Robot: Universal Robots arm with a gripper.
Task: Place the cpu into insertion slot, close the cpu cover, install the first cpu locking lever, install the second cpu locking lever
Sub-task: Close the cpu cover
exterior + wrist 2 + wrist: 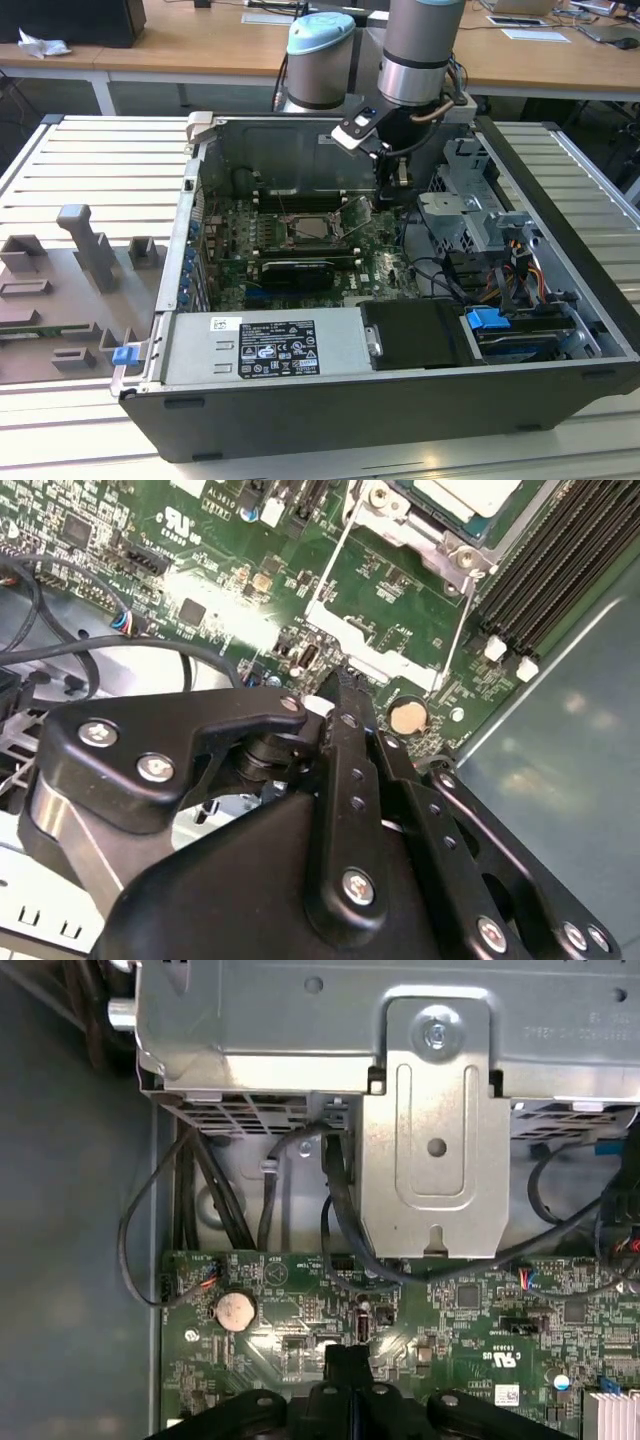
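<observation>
1. Reaching down from above in the exterior view, the grey-and-silver robot arm (415,50) stands almost vertical inside the open dark-grey metal computer case (330,415). Its black gripper (386,190) hangs low over the green motherboard (385,265), toward the exterior view's right of the dark square insertion slot (303,232). The case lies on a pale slatted metal table (100,150). Grey plastic fixture blocks (85,245) sit at the exterior view's left, and wooden desks (180,45) stand behind.
2. In the second wrist view the gripper's black fingers (345,705) are pressed together with nothing between them. Past their tips the grey-silver windowed cpu cover (345,630) stands swung open. The pale silver-topped square cpu (475,495) lies in the metal-rimmed insertion slot, beside long black memory slots (560,570). A round silver coin battery (405,717) sits near the fingertips.
3. In the first wrist view the joined fingers point at the motherboard near the coin battery. A bare folded-metal drive cage (430,1120) and looping black cables (200,1190) lie beyond.
</observation>
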